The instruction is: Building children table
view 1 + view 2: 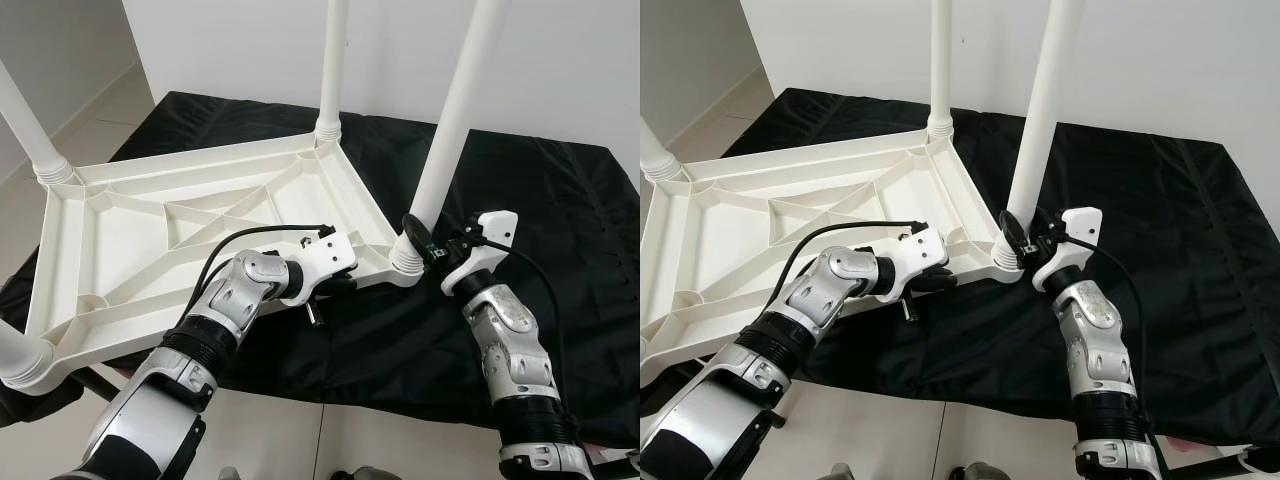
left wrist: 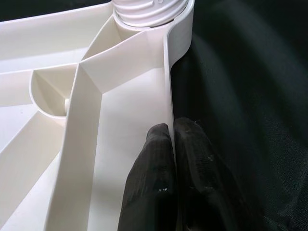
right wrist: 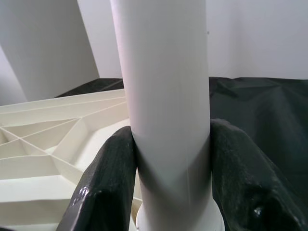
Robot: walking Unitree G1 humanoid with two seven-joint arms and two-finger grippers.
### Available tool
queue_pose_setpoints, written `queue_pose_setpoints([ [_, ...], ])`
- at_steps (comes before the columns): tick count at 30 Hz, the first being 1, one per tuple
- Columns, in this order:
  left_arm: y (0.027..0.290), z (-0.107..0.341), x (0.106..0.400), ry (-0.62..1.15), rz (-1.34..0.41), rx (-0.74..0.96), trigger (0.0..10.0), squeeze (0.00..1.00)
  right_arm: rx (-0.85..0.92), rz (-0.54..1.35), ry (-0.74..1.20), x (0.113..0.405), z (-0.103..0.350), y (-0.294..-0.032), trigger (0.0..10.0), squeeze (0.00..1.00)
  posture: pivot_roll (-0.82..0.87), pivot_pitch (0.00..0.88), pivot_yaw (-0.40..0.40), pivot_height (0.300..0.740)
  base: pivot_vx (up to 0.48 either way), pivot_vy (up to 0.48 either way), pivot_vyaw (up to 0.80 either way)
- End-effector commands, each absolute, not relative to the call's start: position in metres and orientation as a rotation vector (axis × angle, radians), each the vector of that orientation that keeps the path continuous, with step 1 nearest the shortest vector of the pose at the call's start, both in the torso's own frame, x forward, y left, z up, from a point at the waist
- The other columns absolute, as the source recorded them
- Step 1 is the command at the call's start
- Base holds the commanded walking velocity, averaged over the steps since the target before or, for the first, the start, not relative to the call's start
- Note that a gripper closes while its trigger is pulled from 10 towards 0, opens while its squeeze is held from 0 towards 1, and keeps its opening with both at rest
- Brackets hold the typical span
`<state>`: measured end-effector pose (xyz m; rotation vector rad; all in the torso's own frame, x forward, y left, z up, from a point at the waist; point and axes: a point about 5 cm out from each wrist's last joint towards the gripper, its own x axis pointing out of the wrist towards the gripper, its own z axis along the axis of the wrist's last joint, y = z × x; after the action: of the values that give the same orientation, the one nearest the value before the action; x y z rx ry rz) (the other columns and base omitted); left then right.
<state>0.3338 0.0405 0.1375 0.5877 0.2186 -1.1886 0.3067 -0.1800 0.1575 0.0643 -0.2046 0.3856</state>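
the children's table point(image 1: 200, 230) lies upside down on black cloth point(image 1: 560, 200), left tool point(image 2: 171, 139) clenched on its rim for steadiness, right tool point(image 3: 171, 159) grasping a leg point(image 1: 450, 130) near its socket, likely seating it.

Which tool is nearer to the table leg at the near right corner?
Right. The right tool grips that leg near its base; the left tool pinches the tabletop rim beside it.

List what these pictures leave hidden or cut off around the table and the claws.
- Tops of the legs: cut off by the upper edge in the eye views, including the leg in the right claw.
- Near-left leg: cut by the left edge.
- Tabletop face: the table lies upside down on the black cloth.
- Left claw tips: hidden behind its wrist in the eye views.
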Motion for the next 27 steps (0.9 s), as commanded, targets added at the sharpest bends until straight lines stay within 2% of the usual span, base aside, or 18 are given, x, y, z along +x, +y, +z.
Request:
queue_pose_setpoints([
  [1, 0.039, 0.128, 0.330, 0.272, -1.215, 0.603, 10.0, 0.00, 0.094, 0.434, -0.132, 0.304, 0.142, -0.173, 10.0, 0.00, -0.07, 0.034, -0.008, 0.740, 0.000, 0.000, 0.00],
  [11, 0.038, 0.129, 0.329, 0.269, -1.220, 0.604, 10.0, 0.00, 0.039, 0.606, -0.071, 0.312, 0.147, -0.197, 10.0, 0.00, -0.08, 0.031, -0.009, 0.740, 0.000, 0.000, 0.00],
  [27, 0.038, 0.125, 0.325, 0.270, -1.228, 0.615, 10.0, 0.00, -0.048, 0.770, 0.003, 0.325, 0.146, -0.203, 10.0, 0.00, -0.07, 0.020, -0.013, 0.740, 0.000, 0.000, 0.00],
])
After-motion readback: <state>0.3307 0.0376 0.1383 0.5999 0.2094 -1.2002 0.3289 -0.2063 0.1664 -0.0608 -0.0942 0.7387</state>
